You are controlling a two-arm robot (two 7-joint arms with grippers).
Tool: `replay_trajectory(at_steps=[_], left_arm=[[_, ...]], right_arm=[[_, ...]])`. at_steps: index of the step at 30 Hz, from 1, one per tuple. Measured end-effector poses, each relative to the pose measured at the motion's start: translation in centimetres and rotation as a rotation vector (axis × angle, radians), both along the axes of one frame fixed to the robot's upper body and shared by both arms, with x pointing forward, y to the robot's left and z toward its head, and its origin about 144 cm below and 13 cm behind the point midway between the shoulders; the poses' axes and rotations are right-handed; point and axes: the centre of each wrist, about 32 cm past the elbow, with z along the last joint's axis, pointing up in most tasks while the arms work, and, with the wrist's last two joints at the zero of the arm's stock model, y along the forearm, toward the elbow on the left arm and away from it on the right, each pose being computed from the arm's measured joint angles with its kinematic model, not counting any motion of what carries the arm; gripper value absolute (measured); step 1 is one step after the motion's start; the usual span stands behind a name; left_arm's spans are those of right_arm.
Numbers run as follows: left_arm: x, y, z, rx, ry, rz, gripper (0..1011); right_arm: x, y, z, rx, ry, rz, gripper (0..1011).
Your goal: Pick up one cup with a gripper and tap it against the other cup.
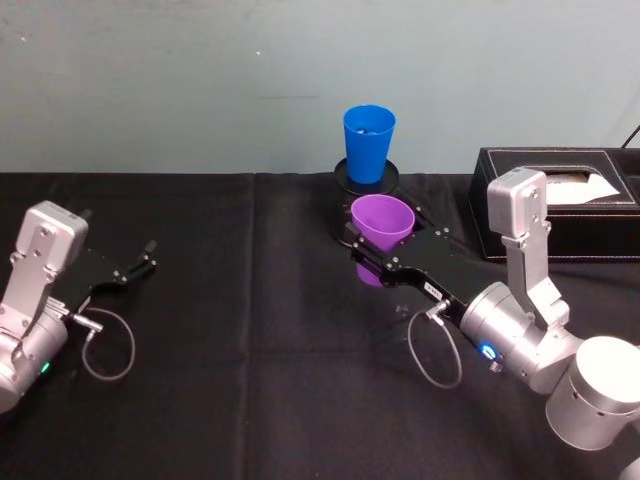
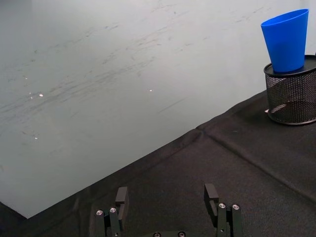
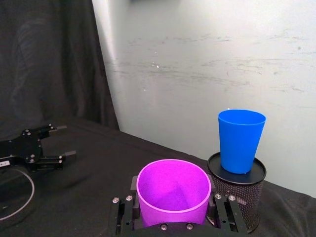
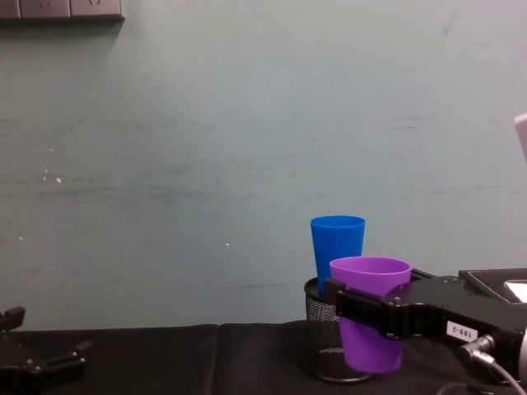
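Setting: black cloth table [image 1: 250, 400] in front of a pale green-grey wall [image 1: 200, 80] marked with faint scuffs.
Left gripper [image 1: 143, 257]: sits low over the cloth at the far left, well apart from both cups. Its two short black fingers are spread wide with nothing between them, as the left wrist view shows.
Mesh pen holder [image 1: 345, 180]: black wire cylinder at the back of the table, near the wall and a little right of centre. It has a flat black top.
Blue cup [image 1: 368, 140]: bright blue tapered tumbler standing upright on the holder's flat top, mouth up. It is the highest object on the table.
Purple cup [image 1: 381, 222]: smooth purple tumbler, upright and mouth up, just in front of the mesh pen holder. Its rim is lower than the blue cup's rim. In the right wrist view a gap separates the two cups. Whether its base is off the cloth cannot be told.
Right gripper [image 1: 388, 243]: long flat black fingers with a small white label, reaching in from the right on a silver-grey arm. The fingers are closed against opposite sides of the purple cup, holding it partway down its wall.
Black box [image 1: 560, 200]: rectangular, at the far right by the wall, with something white at its top opening.
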Motion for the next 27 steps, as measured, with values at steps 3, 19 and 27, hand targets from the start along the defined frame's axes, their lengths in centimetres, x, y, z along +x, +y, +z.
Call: replay_trajectory(at_steps=[3,19,27], left_arm=[[0.0,0.0,0.0,0.0,0.0,0.0,1000],[0.0,0.0,0.0,0.0,0.0,0.0,1000],[0.0,0.0,0.0,0.0,0.0,0.0,1000]], right_arm=[[0.0,0.0,-0.03,0.0,0.0,0.0,733],[0.04,0.02,-0.07,-0.002,-0.001,0.001,733],[0.04,0.01,-0.09,-0.002,-0.001,0.001,733]])
